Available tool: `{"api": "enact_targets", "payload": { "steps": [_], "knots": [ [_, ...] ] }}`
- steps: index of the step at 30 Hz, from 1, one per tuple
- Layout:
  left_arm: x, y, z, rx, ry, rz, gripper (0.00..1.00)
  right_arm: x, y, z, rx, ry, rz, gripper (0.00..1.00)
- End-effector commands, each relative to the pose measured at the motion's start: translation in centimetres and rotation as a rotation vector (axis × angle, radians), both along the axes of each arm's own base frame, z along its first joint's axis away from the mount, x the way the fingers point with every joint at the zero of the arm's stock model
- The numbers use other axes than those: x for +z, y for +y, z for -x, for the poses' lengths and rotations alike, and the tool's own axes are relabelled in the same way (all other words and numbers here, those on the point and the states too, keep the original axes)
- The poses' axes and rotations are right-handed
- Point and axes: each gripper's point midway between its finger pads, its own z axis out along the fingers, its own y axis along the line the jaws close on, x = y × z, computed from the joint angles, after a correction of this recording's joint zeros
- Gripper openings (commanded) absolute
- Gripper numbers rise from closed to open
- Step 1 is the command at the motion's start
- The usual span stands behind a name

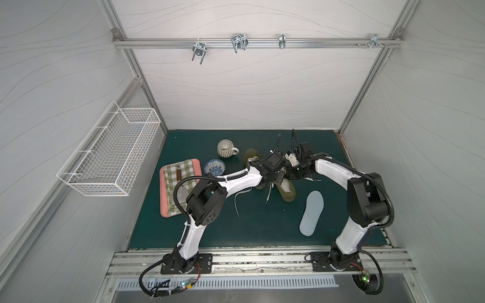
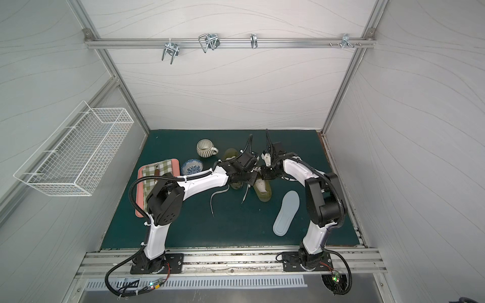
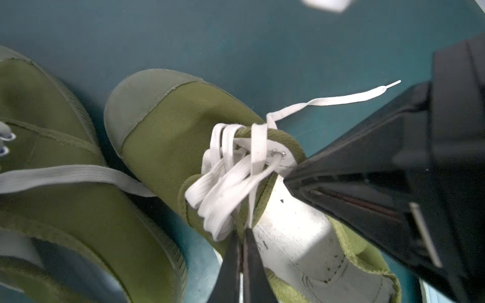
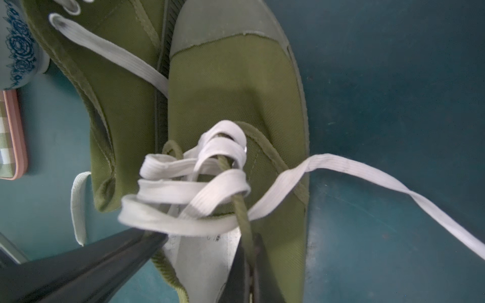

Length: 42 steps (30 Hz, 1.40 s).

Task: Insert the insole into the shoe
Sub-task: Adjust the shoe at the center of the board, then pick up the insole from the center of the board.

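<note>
Left wrist: illegible print (image 3: 263, 245) inside shoe (image 3: 168, 123)

Dark teal mat (image 1: 236, 230) and pale grey walls (image 1: 236, 91) streaked with thin wavy lines. The shoe (image 3: 183, 126) is olive green canvas with a duller grey-green toe cap, white laces (image 3: 231, 178) and white lining. The second shoe (image 3: 52, 196) is the same olive. The insole (image 1: 311, 212) comes up pale icy blue. There's a cream mug (image 1: 225, 149) with dark vertical stripes, a white bowl (image 1: 214, 168) in blue floral print, a pink tray (image 1: 163, 199) and a green-and-white checked cloth (image 1: 187, 168). White wire basket (image 1: 110, 162). Left arm (image 1: 241, 181) and right arm (image 1: 330, 170) show white shells with black joints. Left gripper (image 3: 241, 237) and right gripper (image 4: 250, 246), both black.
</note>
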Motion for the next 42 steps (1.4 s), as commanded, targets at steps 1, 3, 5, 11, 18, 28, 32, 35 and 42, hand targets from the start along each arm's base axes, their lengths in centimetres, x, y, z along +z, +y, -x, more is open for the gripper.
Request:
{"api": "enact_targets", "payload": {
  "steps": [1, 3, 5, 11, 18, 28, 32, 35, 42],
  "knots": [
    [1.5, 0.1, 0.0, 0.007, 0.018, 0.03, 0.06, 1.0, 0.4, 0.1, -0.001, 0.013, -0.021, 0.12],
    [2.1, -0.2, 0.1, -0.005, 0.016, 0.051, 0.15, 1.7, 0.2, 0.4, -0.014, 0.014, -0.023, 0.3],
    [2.8, -0.4, 0.2, -0.014, 0.011, 0.067, 0.21, 2.9, -0.1, 0.9, -0.031, 0.012, -0.028, 0.4],
    [5.2, 0.1, 0.9, -0.017, -0.005, 0.105, 0.3, 6.3, -4.6, 3.8, -0.198, 0.017, 0.05, 0.53],
    [6.7, 1.2, 2.2, -0.023, -0.02, 0.134, 0.33, 4.3, -11.4, 7.7, -0.551, 0.151, -0.041, 0.57],
    [6.8, 1.7, 4.0, -0.042, 0.004, 0.198, 0.33, 0.0, -14.8, 12.7, -0.878, 0.298, -0.039, 0.53],
    [6.7, 1.6, 4.2, -0.049, 0.009, 0.206, 0.34, -1.8, -15.2, 15.5, -0.956, 0.347, -0.023, 0.53],
    [6.9, 1.2, 4.1, -0.055, 0.012, 0.223, 0.34, -2.6, -15.5, 16.8, -0.949, 0.366, 0.009, 0.54],
    [6.7, 0.9, 4.4, -0.039, 0.032, 0.23, 0.35, -4.5, -15.3, 18.2, -0.978, 0.419, 0.011, 0.59]
  ]
}}
